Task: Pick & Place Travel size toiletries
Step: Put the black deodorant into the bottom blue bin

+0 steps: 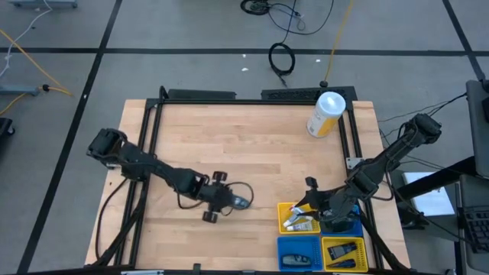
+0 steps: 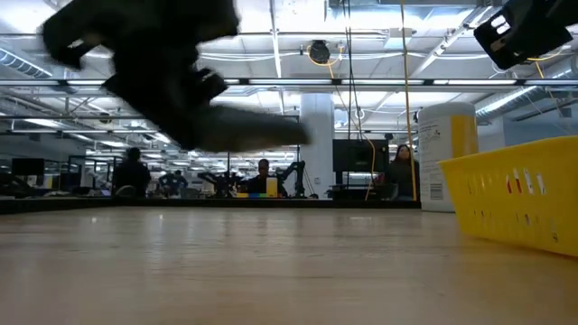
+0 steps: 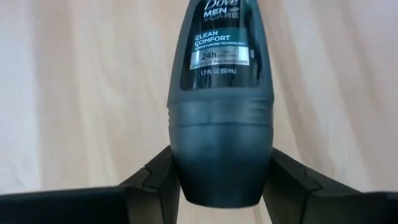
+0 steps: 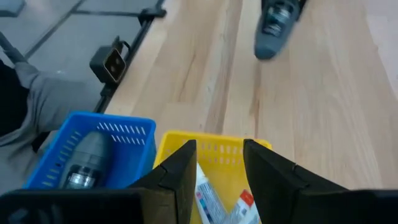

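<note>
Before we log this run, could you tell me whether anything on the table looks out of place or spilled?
Nothing stands out. The left gripper holds a dark deodorant cleanly, the bins sit square, and the canister stands upright.

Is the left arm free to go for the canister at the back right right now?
Probably not yet. The left gripper is shut on a dark deodorant, so it has no free fingers. The table between it and the canister is bare otherwise.
</note>
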